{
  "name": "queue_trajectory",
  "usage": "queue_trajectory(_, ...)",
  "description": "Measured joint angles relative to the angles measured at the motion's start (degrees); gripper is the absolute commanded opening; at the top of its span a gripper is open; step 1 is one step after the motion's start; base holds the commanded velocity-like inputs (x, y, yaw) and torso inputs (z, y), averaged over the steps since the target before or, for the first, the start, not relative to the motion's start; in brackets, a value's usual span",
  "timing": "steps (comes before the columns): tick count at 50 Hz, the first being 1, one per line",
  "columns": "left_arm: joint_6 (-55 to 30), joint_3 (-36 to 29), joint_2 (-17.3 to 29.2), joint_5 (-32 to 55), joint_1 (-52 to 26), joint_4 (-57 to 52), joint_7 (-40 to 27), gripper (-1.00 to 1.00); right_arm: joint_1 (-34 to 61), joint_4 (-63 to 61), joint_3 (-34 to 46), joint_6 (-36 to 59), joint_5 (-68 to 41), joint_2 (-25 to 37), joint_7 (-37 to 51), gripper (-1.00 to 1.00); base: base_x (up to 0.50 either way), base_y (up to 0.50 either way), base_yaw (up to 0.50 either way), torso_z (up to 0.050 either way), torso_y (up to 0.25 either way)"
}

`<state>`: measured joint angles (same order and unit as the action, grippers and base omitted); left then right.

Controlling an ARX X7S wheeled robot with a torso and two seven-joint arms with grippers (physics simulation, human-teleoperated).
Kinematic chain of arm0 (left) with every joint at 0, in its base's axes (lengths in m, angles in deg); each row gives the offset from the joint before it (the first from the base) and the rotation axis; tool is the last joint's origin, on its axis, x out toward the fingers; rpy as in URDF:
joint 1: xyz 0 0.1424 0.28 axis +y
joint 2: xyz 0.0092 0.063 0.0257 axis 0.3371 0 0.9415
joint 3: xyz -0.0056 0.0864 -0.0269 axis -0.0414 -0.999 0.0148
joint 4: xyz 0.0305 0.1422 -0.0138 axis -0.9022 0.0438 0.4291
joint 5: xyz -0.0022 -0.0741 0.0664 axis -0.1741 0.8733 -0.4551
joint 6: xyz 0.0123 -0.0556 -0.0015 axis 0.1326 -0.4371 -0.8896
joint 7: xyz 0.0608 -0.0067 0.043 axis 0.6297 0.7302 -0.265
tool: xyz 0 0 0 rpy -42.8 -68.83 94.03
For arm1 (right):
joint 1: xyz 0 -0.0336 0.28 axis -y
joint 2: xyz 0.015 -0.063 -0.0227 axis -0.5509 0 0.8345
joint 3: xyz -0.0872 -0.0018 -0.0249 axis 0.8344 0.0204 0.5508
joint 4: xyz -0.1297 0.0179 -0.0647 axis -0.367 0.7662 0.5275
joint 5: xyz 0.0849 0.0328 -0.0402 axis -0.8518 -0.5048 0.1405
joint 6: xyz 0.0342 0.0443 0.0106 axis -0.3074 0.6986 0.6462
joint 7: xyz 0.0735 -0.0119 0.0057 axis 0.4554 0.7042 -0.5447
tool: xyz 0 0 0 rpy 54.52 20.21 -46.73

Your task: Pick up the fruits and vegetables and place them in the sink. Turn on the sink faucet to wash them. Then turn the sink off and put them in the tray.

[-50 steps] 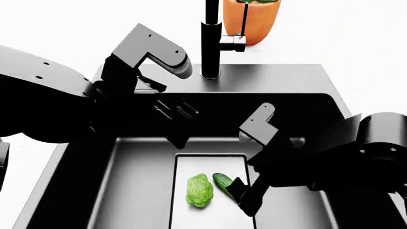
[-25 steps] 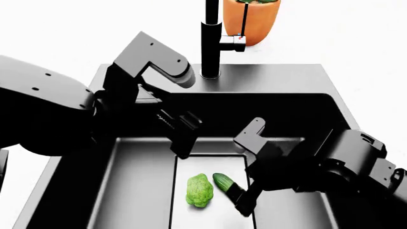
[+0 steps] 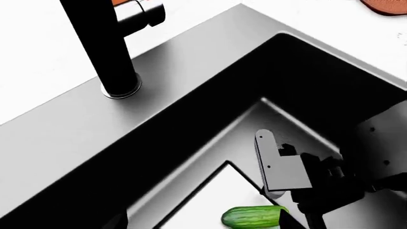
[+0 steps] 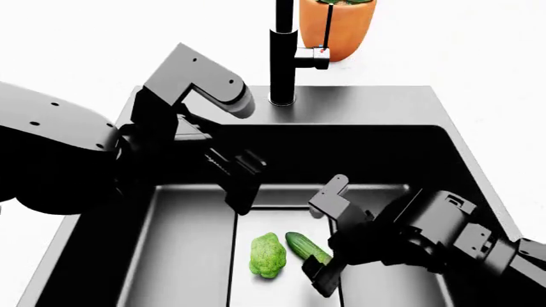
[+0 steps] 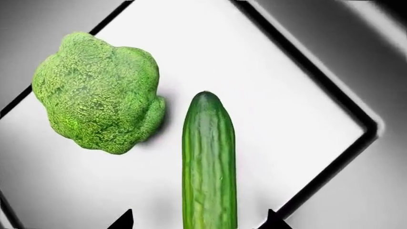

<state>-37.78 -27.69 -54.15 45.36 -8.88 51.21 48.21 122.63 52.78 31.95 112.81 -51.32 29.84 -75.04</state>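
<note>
The broccoli point(image 4: 268, 256) and the cucumber point(image 4: 300, 245) lie side by side on the pale drain panel at the bottom of the black sink point(image 4: 375, 102). My right gripper point(image 4: 321, 276) is down in the basin, open, straddling the cucumber's near end. In the right wrist view the cucumber point(image 5: 208, 162) runs between the two fingertips point(image 5: 125, 221) with gaps on both sides, and the broccoli point(image 5: 98, 90) sits beside it. My left gripper point(image 4: 243, 187) hangs open over the basin's back left. The faucet point(image 4: 282, 57) stands behind the sink. A reddish-brown sliver of tray point(image 3: 386, 4) shows at one frame edge.
An orange plant pot point(image 4: 337, 27) stands just behind the faucet's side lever point(image 4: 312, 59). The left wrist view shows the faucet post point(image 3: 102, 47), the cucumber point(image 3: 252, 217) and my right arm's wrist point(image 3: 286, 171) inside the basin. White counter surrounds the sink rim.
My right arm has sunk lower into the basin and its gripper has slid toward the cucumber's near end. The left arm has drifted slightly left. Broccoli and cucumber have not moved.
</note>
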Motion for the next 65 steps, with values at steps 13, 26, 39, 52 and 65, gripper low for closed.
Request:
queue_trajectory(13,0.9,-0.2,1.1,1.8,0.1,-0.8,-1.0,1.00,-1.0,2.4,1.9,-2.3,3.1,-1.4,-1.7,-1.00,0.00,0.00,0.00,0.000,0.000)
queue_trajectory(26,1.8,-0.3,2.3,4.8,-0.5,-2.1,-2.7,1.00,-1.0,-0.6,2.0,-2.3,3.0,-0.6,-0.6,-1.00,0.00,0.00,0.00,0.000,0.000)
queue_trajectory(39,1.8,-0.9,2.5,5.4,-2.2,-1.8,-3.0,1.00,2.0,-16.2,-4.5,4.1,-7.5,6.7,10.2,-1.00,0.00,0.00,0.00,0.000,0.000)
queue_trajectory(52,-1.1,-3.3,3.1,7.1,-6.7,-0.2,-3.2,1.00,7.2,-30.0,-11.8,11.1,-25.0,15.8,25.4,-1.00,0.00,0.00,0.00,0.000,0.000)
queue_trajectory(65,-2.7,-6.4,3.1,7.6,-5.1,-1.0,-1.9,1.00,17.0,-39.8,-17.2,13.5,-46.8,27.3,42.8,-1.00,0.00,0.00,0.00,0.000,0.000)
